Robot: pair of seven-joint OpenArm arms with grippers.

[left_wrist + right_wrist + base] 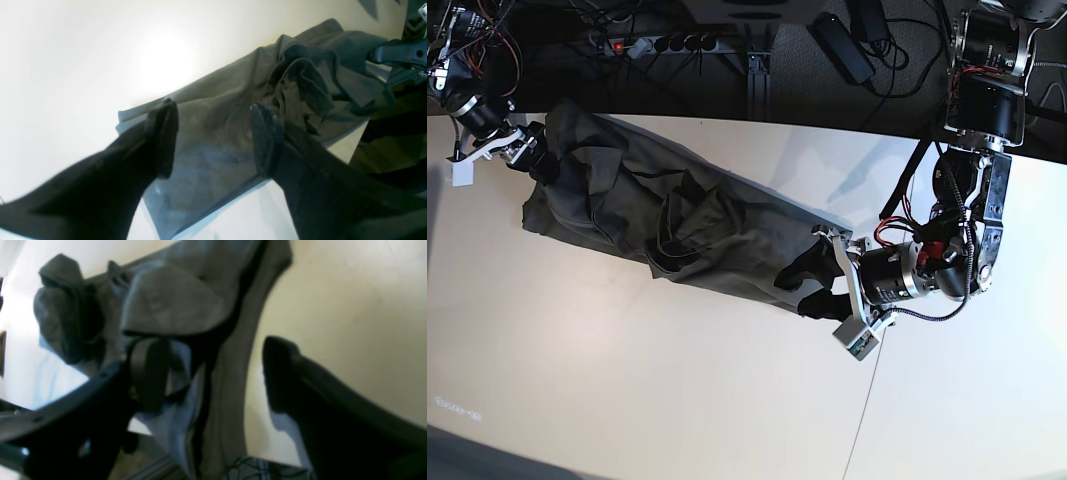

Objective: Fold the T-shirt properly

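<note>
We see the T-shirt (677, 225) lying on the pale tabletop (627, 390) as a long, dark olive-grey band, running from the upper left of the base view down toward the centre right. It is roughly gathered, not flat: a bunched knot of folds sits near its middle, and creases run along its length. At its lower right end the left gripper (819, 278) has its fingers (165, 133) partly open over the cloth edge, pinching nothing we can see. At the upper left end the right gripper (532, 150) has its fingers (150, 370) spread apart, straddling a folded edge of the fabric.
</note>
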